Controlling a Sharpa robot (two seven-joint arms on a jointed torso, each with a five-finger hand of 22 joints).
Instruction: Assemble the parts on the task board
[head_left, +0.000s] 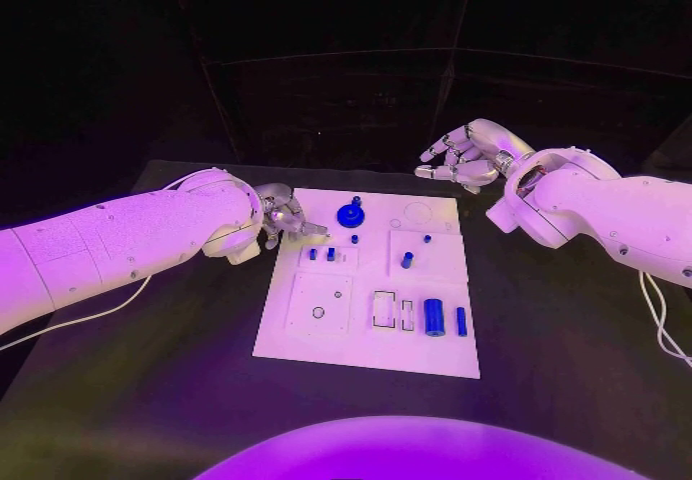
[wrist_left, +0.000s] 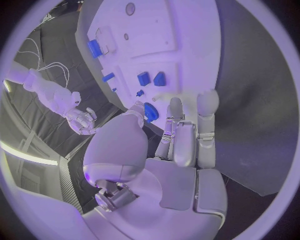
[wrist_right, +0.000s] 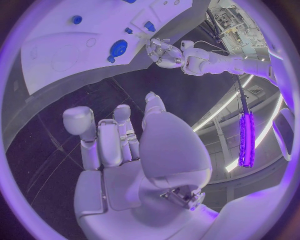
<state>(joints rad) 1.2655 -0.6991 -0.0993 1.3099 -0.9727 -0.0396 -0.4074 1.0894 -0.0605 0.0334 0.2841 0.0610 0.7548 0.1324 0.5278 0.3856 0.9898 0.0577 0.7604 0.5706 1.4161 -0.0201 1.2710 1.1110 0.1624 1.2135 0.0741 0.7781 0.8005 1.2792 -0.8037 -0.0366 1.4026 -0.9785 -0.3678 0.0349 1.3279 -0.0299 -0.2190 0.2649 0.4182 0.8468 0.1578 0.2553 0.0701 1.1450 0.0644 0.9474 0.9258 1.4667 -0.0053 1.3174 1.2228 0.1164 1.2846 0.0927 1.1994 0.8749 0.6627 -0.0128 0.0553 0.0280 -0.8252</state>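
The white task board (head_left: 325, 340) lies in the middle of the table. A round blue part (head_left: 351, 214) sits near its far edge, with small blue pegs (head_left: 330, 254) just nearer me. A blue cylinder (head_left: 434, 317) and a thin blue bar (head_left: 462, 320) lie at the near right. My left hand (head_left: 283, 219) hovers at the board's far left edge, fingers apart and holding nothing; its fingertips (wrist_left: 208, 101) reach beside the round blue part (wrist_left: 150, 111). My right hand (head_left: 462, 156) is raised beyond the far right corner, fingers spread, nothing in it.
The board (wrist_left: 156, 40) has empty recesses: a rectangular slot (head_left: 384, 308), a round hole (head_left: 317, 312) and a round outline (head_left: 420, 212). Black table (head_left: 562, 330) surrounds it. A white cable (head_left: 87, 315) trails under my left arm.
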